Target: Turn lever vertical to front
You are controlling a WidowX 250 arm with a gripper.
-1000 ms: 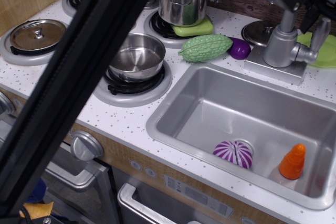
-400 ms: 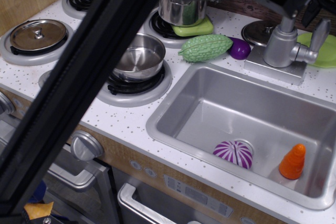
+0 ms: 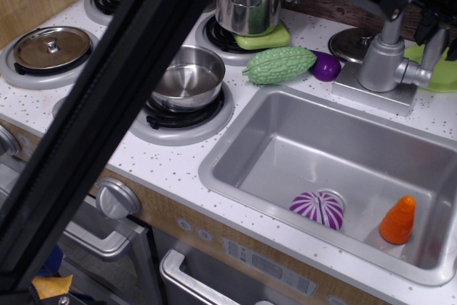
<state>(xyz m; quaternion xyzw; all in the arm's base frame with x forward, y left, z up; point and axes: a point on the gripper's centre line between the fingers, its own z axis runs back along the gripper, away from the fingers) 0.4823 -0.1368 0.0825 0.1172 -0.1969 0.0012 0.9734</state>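
A: Where was your lever [image 3: 430,53] sitting?

B: On the right side of the faucet column [image 3: 383,62], sticking out sideways and then angling upward, in front of the green plate [image 3: 437,76].

A: And your gripper [image 3: 437,28]?

B: Right at the lever's top end, at the far right edge behind the sink [image 3: 285,141]. Its dark fingers [image 3: 427,28] sat on either side of the lever's tip, but you couldn't tell whether they were pinching it or spread around it; too much was cut off.

A: What lay near the faucet?

B: Just left of its base, a purple eggplant [image 3: 326,66] touched a green gourd [image 3: 278,64]. In front of the faucet, down in the sink, you had a striped purple ball [image 3: 318,208] and an orange cone [image 3: 398,220], apart from each other.
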